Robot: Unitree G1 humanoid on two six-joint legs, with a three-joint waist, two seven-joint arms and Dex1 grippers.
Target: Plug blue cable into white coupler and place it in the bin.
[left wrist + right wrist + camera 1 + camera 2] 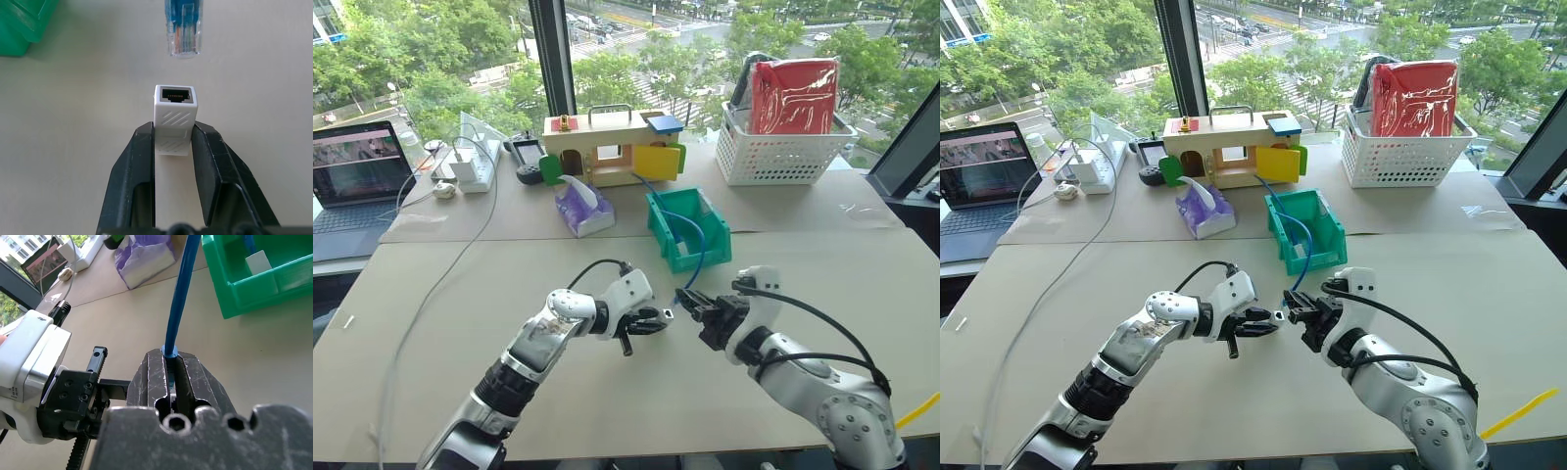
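1. Nearest you, your left gripper point(658, 320) has its fingers point(139, 161) clamped on the lower half of the white coupler point(174, 112). Its open socket faces away from the wrist, toward the right gripper.
2. Your right gripper point(697, 305) faces it, fingers point(151, 377) closed narrow on the blue cable point(180, 298) just behind its clear plug point(183, 29).
3. Plug and socket are close but apart, above the bare table point(460, 294). In the left wrist view the plug sits a touch off the socket's line, so in my judgement the plugging step is not yet done.
4. Risk: push in from that offset and the plug may catch the socket rim and skid past.
5. Risk: the coupler is gripped only on its lower part, so an off-axis push could pivot it between the fingers or pop it out.
6. Risk: the cable is thin, so it may slide or buckle in the fingers under load. I cannot tell which way the plug's latch faces.
7. Further off, the cable arcs back into the bin point(668, 235). Pulling toward you could drag or tip it.
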